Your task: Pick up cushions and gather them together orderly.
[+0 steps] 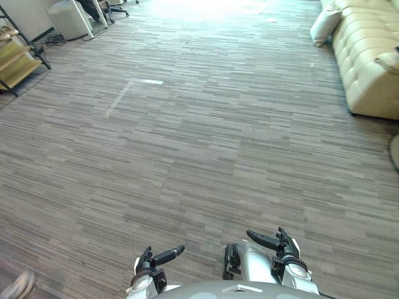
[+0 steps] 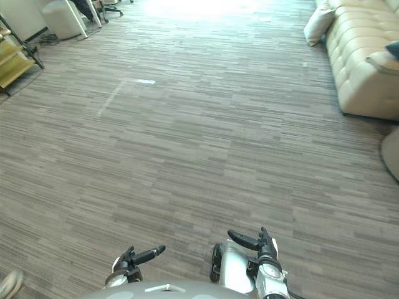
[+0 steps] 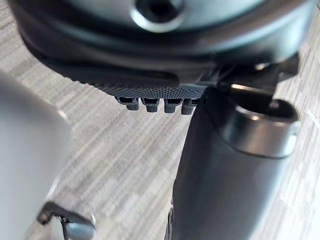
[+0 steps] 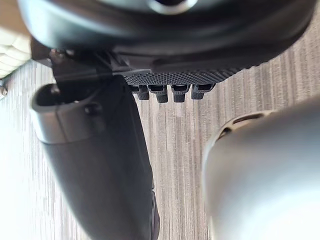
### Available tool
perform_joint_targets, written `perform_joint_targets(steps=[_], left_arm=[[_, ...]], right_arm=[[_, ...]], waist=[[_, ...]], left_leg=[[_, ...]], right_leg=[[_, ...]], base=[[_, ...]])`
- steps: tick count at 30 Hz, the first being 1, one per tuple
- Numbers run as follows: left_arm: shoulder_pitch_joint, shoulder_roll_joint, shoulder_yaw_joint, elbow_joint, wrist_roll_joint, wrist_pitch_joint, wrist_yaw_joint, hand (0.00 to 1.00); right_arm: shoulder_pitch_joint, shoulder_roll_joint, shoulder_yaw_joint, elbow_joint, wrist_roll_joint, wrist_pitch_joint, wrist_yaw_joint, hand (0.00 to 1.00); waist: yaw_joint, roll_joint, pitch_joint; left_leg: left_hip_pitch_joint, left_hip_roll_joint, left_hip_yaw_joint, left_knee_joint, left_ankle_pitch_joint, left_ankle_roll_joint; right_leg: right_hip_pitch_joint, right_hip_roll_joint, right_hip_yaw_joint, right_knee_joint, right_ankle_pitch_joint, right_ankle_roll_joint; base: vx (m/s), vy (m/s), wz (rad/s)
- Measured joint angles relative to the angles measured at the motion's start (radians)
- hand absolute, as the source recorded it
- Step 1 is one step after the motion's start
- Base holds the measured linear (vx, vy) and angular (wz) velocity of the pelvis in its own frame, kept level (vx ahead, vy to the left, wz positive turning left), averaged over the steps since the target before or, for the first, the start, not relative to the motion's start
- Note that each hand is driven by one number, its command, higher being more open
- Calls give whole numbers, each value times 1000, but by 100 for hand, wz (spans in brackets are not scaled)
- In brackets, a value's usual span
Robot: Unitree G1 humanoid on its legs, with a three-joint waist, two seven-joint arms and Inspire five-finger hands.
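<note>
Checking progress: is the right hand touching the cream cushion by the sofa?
Apart. Left eye view: wide carpet lies between right hand and cream cushion.

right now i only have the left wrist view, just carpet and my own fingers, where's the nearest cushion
Observer: A cream cushion leans against the far end of the sofa, well ahead and to your right.
Operator: ok and is the right hand free to grab it
Observer: Yes. The right hand is low in front of you, fingers straight, holding nothing.
</note>
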Motion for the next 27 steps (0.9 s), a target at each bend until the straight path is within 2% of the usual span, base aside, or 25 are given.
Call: perform_joint_targets(steps=[1, 3, 4, 6, 7, 8, 9, 10, 11, 12, 13, 14, 15, 16, 17, 18, 19, 20, 22, 23, 24, 25, 26, 27], left_arm=[[5, 4, 2, -20, -1, -2, 1, 100], [10, 11, 5, -47, -5, -9, 1, 100], [8, 7, 13, -54, -8, -13, 1, 100], [8, 7, 15, -63, -11, -15, 1, 100], [8, 2, 24, -79, -20, -24, 2, 100], [7, -1, 26, -84, -22, -27, 2, 100], [6, 0, 26, -87, -25, -27, 1, 100], [6, 0, 26, -90, -30, -27, 1, 100], [5, 8, 24, -90, -38, -25, 1, 100], [6, 15, 23, -88, -37, -24, 0, 100], [4, 30, 26, -82, -38, -22, 0, 100], [1, 50, 24, -78, -38, -22, 2, 100], [-1, 57, 23, -76, -38, -22, 2, 100], [-13, 74, 20, -60, -37, -10, 3, 100], [-24, 84, 11, -36, -37, -3, 3, 100], [-31, 87, 2, -10, -36, 4, 8, 100], [-31, 87, -2, -7, -35, 6, 10, 100], [-26, 83, -14, 2, -25, 11, 13, 100], [-25, 83, -57, 15, -10, 13, 12, 100], [-26, 84, -77, 20, -8, 13, 10, 100], [-26, 84, -80, 21, -7, 14, 10, 100], [-27, 81, -88, 36, -6, 17, 10, 100], [-25, 85, -110, 39, 1, 17, 9, 100], [-24, 84, -114, 40, 4, 16, 7, 100]], right_arm=[[-1, 4, 16, 19, 0, 6, -5, 100], [5, 9, 27, 36, 0, 13, -4, 100], [2, 6, 25, 52, 0, 16, -6, 100], [7, 5, 27, 55, 1, 23, -9, 100], [12, 12, 27, 57, 1, 22, -11, 100], [13, 13, 27, 59, 1, 22, -12, 100], [16, 14, 28, 61, 1, 21, -15, 100], [18, 14, 34, 61, 1, 21, -18, 100], [28, 27, 49, 65, 1, 21, -24, 100], [31, 33, 54, 65, 1, 21, -24, 100], [39, 50, 47, 66, 2, 20, -24, 100], [40, 70, 38, 67, 1, 20, -25, 100], [39, 78, 32, 66, 1, 19, -24, 100], [37, 80, 26, 67, 1, 17, -18, 100], [38, 79, 24, 66, 1, 14, -16, 100], [37, 78, 18, 54, 1, 9, -15, 100], [39, 75, 17, 46, 0, 9, -10, 100], [43, 64, 15, 29, 1, -2, -4, 100], [42, 58, -3, 3, 1, -17, -5, 100], [39, 55, -20, -11, 3, -26, -4, 100], [37, 55, -23, -12, 4, -27, -3, 100], [17, 43, -27, -13, 4, -26, -3, 100], [15, 39, -28, -17, 2, -27, -3, 100], [12, 36, -35, -18, 5, -24, -2, 100]], waist=[[4, -18, 6], [13, -37, 2], [27, -37, 4], [39, -38, 5], [52, -45, 9], [54, -49, 11], [55, -49, 10], [57, -49, 10], [69, -75, -8], [70, -77, -20], [70, -109, -35], [71, -147, -39], [73, -160, -37], [72, -179, -37], [66, -175, -33], [61, -172, -29], [58, -170, -29], [48, -150, -28], [25, -128, -26], [13, -119, -20], [11, -118, -19], [-3, -106, -12], [-12, -107, -11], [-13, -104, -7]], left_leg=[[-65, 11, 49, 45, -20, 34], [-190, 5, 124, -68, -56, 90], [-235, -5, 150, -176, -80, 107], [-290, -26, 152, -306, -84, 111], [-338, -57, 146, -501, -59, 110], [-348, -73, 143, -581, -39, 107], [-368, -98, 133, -734, 11, 117], [-378, -105, 135, -763, 40, 147], [-382, -121, 138, -719, 138, 197], [-382, -125, 146, -702, 157, 213], [-377, -139, 165, -663, 148, 225], [-346, -164, 183, -637, 87, 232], [-329, -175, 189, -628, 62, 235], [-272, -203, 192, -610, -3, 238], [-233, -218, 184, -610, -38, 240], [-157, -232, 178, -620, -81, 243], [-127, -235, 176, -630, -93, 242], [-36, -238, 159, -683, -121, 243], [86, -233, 120, -795, -128, 234], [149, -225, 98, -845, -132, 226], [163, -224, 95, -855, -134, 228], [247, -208, 91, -920, -137, 233], [316, -201, 84, -971, -139, 236], [343, -194, 73, -988, -141, 236]], right_leg=[[97, 16, 21, -79, -4, 0], [202, 28, 64, -189, 0, 10], [243, 30, 93, -223, 1, 13], [293, 29, 121, -270, -2, 16], [353, 22, 151, -322, -9, 29], [372, 18, 159, -336, -15, 39], [421, 12, 180, -366, -44, 64], [444, 7, 192, -371, -65, 74], [462, -24, 233, -357, -93, 100], [457, -37, 243, -332, -96, 107], [427, -72, 258, -230, -104, 122], [369, -109, 268, -57, -95, 140], [336, -125, 272, 39, -76, 170], [233, -156, 281, 315, 74, 236], [175, -173, 284, 466, 139, 278], [100, -192, 267, 616, 136, 274], [76, -197, 257, 648, 130, 264], [2, -200, 208, 688, 100, 218], [-135, -197, 118, 632, 63, 190], [-213, -189, 81, 541, 47, 177], [-225, -188, 75, 521, 44, 170], [-289, -174, 39, 315, 43, 152], [-305, -163, 21, 56, 98, 162], [-308, -157, 24, 30, 190, 129]], base=[[396, -91, -35], [461, -71, -57], [675, 4, -70], [508, 56, -61], [314, 73, -52], [527, 140, -61], [691, 231, -45], [865, 290, -73], [792, 273, -61], [705, 239, -66], [692, 238, -38], [553, 188, -31], [532, 191, -9], [522, 201, 9], [911, 316, 20], [645, 211, 18], [643, 170, 19], [510, 86, 26], [773, 47, 54], [668, -45, 50], [698, -91, 51], [713, -140, 60], [715, -174, 70], [939, -305, 60]])
